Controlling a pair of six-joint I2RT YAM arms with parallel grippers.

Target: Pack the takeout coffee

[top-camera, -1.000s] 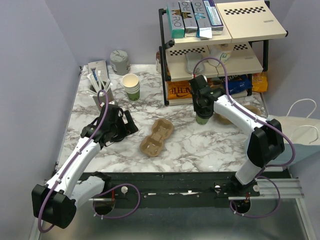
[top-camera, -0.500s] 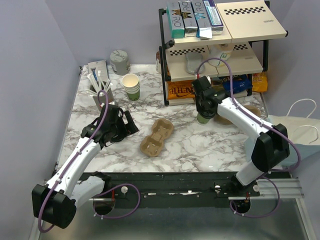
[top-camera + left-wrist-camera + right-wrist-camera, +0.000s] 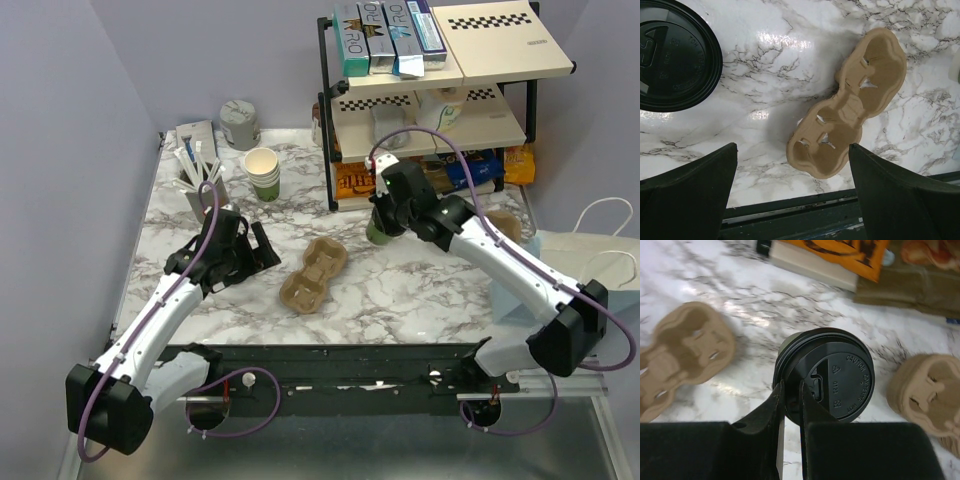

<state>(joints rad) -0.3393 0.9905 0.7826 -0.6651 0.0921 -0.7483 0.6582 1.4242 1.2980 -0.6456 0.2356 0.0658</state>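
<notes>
Two hands: clamping right hand (image 3: 792, 390) on rim of coffee cup (image 3: 840, 380); aiming for cup carrier (image 3: 313, 272) lying left and nearer, between hands; holding left hand (image 3: 255, 248) spread apart.

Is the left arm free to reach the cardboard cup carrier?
Probably yes: the left pincer is open and empty, the cup carrier lies right before it on bare marble, and the loose black lid sits off to the side.

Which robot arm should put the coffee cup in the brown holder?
The right arm. The right gripper pinches the takeout coffee at its lid rim, not far from the cup carrier. The left gripper hangs open and empty beside the carrier.
</notes>
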